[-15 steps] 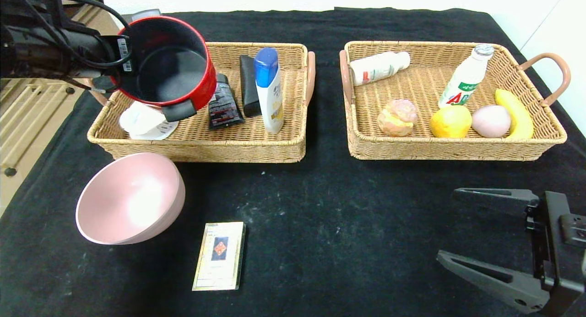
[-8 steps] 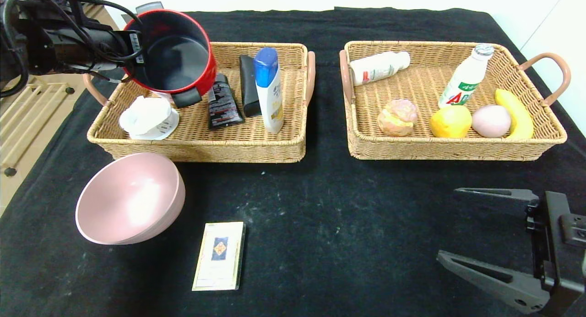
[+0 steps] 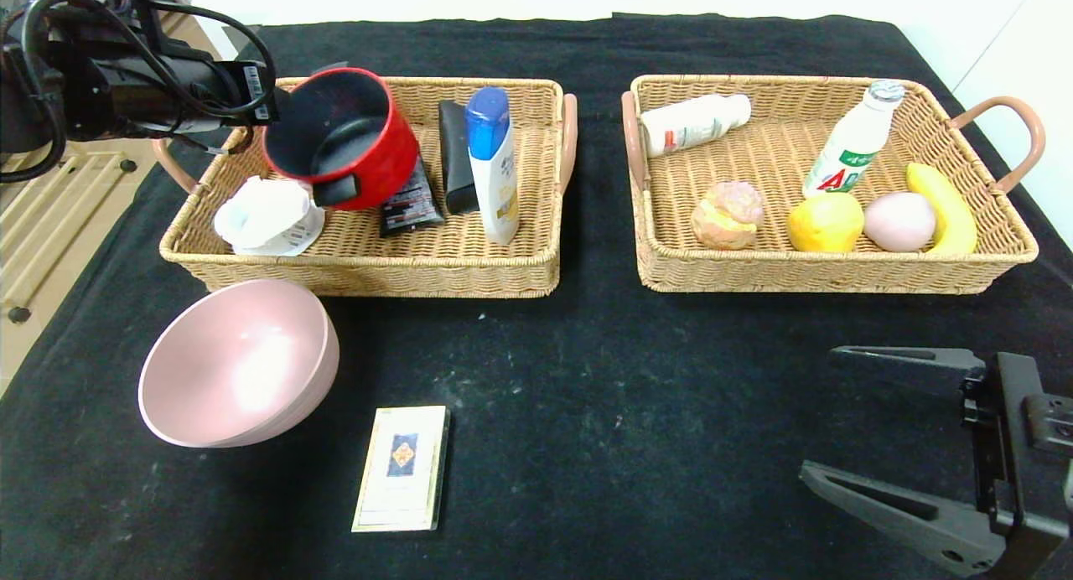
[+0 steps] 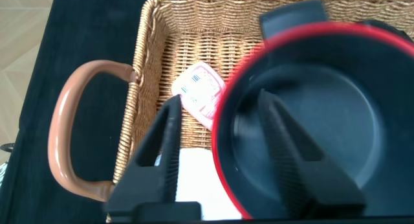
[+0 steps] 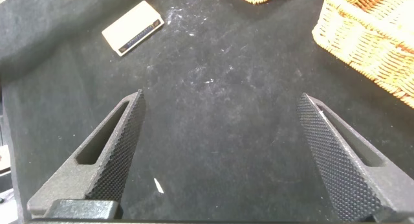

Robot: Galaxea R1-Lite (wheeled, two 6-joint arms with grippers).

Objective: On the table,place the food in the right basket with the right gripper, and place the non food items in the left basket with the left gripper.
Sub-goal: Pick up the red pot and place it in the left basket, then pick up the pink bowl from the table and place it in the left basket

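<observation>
The red pot (image 3: 344, 136) with its dark inside sits tilted in the left basket (image 3: 360, 278), leaning on a black tube (image 3: 412, 204). My left gripper (image 3: 281, 102) is at the pot's far-left rim; in the left wrist view the gripper (image 4: 218, 98) is open, one finger inside the pot (image 4: 310, 120) and one outside, with a gap to the rim. A pink bowl (image 3: 239, 362) and a card box (image 3: 402, 467) lie on the black table in front. My right gripper (image 3: 820, 412) hovers open and empty at the front right, over bare cloth (image 5: 220, 101).
The left basket also holds a white container (image 3: 268, 215), a black case (image 3: 457, 157) and a blue-capped bottle (image 3: 493, 165). The right basket (image 3: 821, 278) holds a banana (image 3: 943, 207), a yellow fruit (image 3: 826, 222), a pink ball (image 3: 899, 221), a bun (image 3: 728, 215) and two bottles.
The red pot came down from above the left basket into it, and the left gripper opened off its rim. The right arm stayed still.
</observation>
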